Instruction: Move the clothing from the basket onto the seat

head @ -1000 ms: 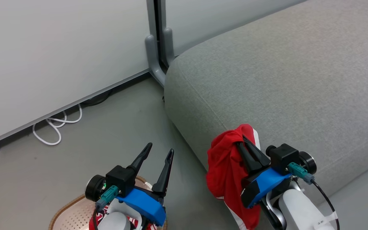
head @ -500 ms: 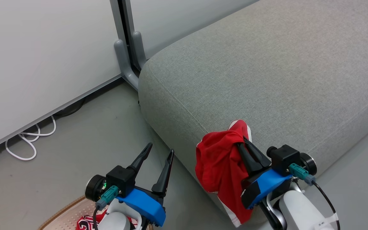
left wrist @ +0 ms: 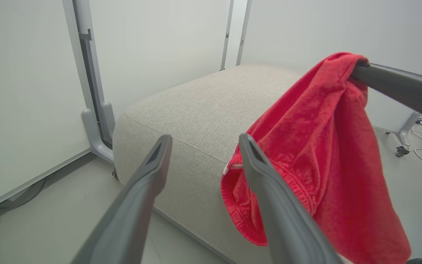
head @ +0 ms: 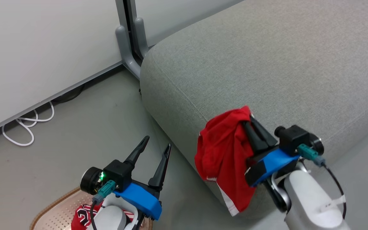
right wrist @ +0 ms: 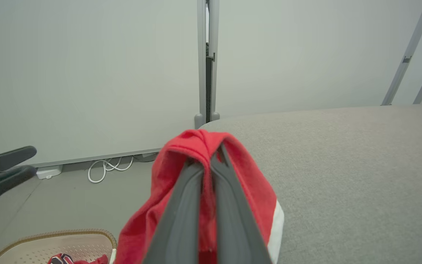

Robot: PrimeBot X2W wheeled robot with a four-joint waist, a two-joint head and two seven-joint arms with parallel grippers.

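Now right hand (head: 249, 121) pinches red garment (head: 222, 153) by seat (head: 267, 64); left hand (head: 157, 141) wide; jersey (head: 81, 217) numerals illegible.

Pale partition panels (head: 43, 48) close off the head view from 9 to 12 o'clock, joined by a grey metal post (head: 124, 48) with 2 curved feet at 11 o'clock. A smooth grey floor (head: 75, 127) lies below them, and a looped white cable (head: 37, 120) rests at 9 o'clock by the panels' base. The light-grey sofa (head: 267, 64) spans 12 to 4 o'clock, its corner near the post. The light is soft and even.
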